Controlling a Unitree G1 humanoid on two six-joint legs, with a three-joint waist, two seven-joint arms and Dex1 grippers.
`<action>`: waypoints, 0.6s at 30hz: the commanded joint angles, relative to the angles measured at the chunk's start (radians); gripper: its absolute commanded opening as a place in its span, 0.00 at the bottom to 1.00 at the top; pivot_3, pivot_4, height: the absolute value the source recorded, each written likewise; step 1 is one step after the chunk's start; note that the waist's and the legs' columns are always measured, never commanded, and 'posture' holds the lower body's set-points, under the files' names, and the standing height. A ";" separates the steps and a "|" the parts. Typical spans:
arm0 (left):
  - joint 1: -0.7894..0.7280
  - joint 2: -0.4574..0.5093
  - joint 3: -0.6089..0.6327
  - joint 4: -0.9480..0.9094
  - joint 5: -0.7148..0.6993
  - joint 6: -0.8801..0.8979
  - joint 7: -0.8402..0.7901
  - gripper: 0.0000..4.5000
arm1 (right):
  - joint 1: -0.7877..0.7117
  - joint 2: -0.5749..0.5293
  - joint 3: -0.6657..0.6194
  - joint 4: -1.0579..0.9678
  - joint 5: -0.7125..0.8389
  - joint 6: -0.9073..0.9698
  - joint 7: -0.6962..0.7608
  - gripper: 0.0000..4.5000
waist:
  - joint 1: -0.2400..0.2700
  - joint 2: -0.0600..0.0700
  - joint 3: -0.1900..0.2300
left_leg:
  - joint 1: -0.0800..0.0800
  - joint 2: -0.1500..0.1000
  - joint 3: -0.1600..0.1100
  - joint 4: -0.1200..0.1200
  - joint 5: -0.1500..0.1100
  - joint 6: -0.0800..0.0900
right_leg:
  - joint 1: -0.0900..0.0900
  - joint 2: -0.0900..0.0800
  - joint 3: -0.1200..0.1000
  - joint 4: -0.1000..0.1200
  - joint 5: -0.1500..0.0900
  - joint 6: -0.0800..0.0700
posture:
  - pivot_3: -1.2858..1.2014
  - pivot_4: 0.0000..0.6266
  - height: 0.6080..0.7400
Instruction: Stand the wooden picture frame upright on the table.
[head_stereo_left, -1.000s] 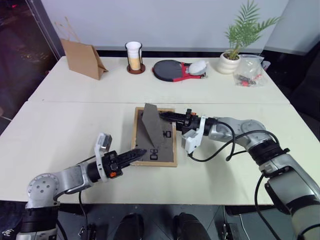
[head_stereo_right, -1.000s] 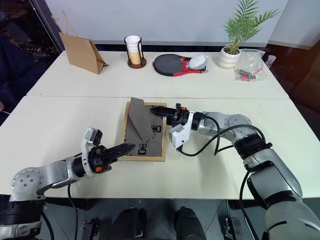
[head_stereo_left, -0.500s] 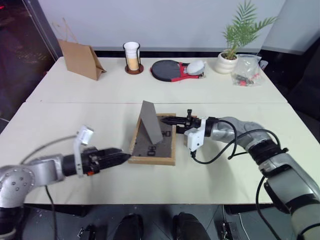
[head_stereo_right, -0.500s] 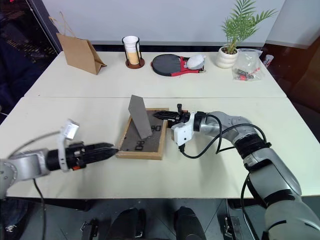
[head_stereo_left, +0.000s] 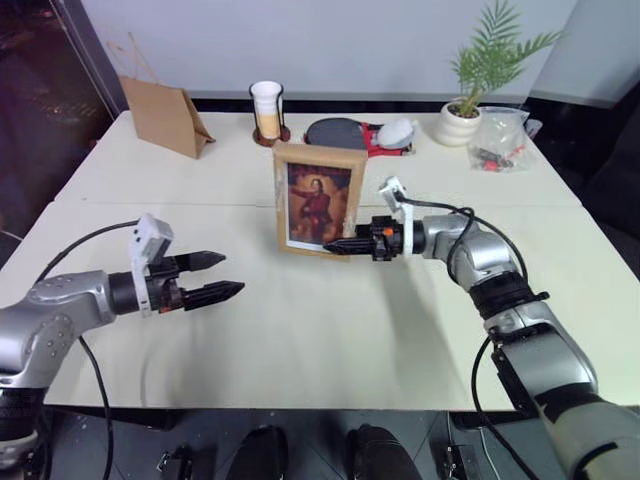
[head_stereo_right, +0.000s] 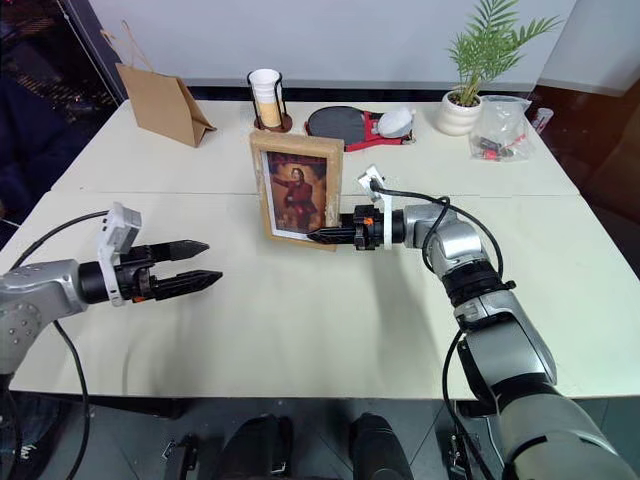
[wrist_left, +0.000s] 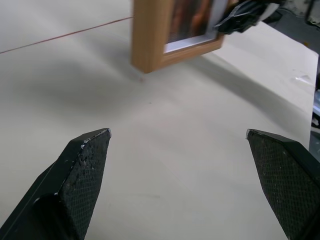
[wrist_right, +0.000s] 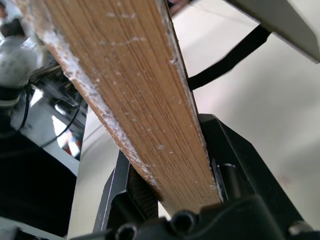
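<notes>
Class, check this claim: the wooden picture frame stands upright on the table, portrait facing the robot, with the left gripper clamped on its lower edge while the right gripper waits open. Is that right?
Not quite: the grippers are swapped. In the left eye view the right gripper clamps the wooden picture frame at its lower edge, while the left gripper waits open over the table. And the frame is held above the table, not standing on it.

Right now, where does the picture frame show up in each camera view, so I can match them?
Left eye view: the picture frame is held upright above table centre, portrait facing the camera.
Right eye view: upper centre, slightly left.
Left wrist view: its lower corner shows beyond the open fingers.
Right wrist view: its wooden edge runs between the fingers.
Shared landmark: the right gripper clamped on the frame's lower right edge.
</notes>
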 joint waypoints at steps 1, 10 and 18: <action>-0.018 -0.018 0.001 -0.051 0.013 0.001 0.004 0.99 | -0.044 0.036 -0.026 0.079 -0.064 -0.071 0.054 0.25 | -0.002 0.000 0.000 | -0.001 0.000 0.000 0.000 0.000 0.000 | -0.001 0.000 0.000 0.000 0.000 0.000 | 0.52 0.24 1.00; -0.024 -0.055 0.005 -0.076 0.025 0.029 0.004 0.99 | -0.064 0.114 -0.062 0.335 -0.191 -0.153 0.112 0.25 | -0.004 0.000 0.000 | 0.000 0.000 0.002 0.001 0.000 0.000 | -0.001 0.002 0.001 0.001 0.000 0.001 | 0.52 0.24 1.00; -0.013 -0.058 0.018 -0.110 0.005 0.068 -0.002 1.00 | 0.037 0.027 -0.076 0.200 -0.281 -0.235 0.120 0.99 | 0.000 0.000 0.000 | 0.000 0.000 0.002 0.001 0.000 0.000 | 0.000 0.002 0.001 0.001 0.000 0.001 | 0.52 0.24 1.00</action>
